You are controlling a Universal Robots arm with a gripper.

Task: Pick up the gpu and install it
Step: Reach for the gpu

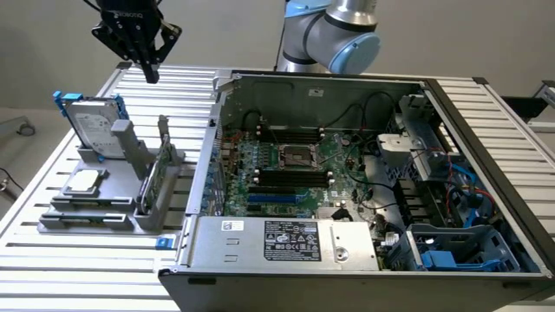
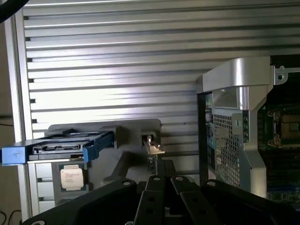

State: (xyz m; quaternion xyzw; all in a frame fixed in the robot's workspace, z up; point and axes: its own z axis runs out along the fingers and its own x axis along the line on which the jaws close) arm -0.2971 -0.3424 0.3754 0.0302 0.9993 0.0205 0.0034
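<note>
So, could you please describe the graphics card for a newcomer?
At the exterior view's left of the open computer case sits a grey rack. The graphics card stands on edge on its case side, thin and green, unlike the blue-framed drive and flat silver chip.

Past the closed gripper [image 2: 163, 182], a rack [image 2: 133, 127] is seen on the slatted table [image 2: 117, 70] — hard drive [image 2: 61, 146], processor chip [image 2: 71, 177] and gpu [image 2: 153, 148] set in it — beside the computer case [image 2: 234, 117].

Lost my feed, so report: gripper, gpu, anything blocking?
Gripper shut, empty, up away from the holder. Gpu upright in holder, untouched. Drive stands close beside it.
</note>
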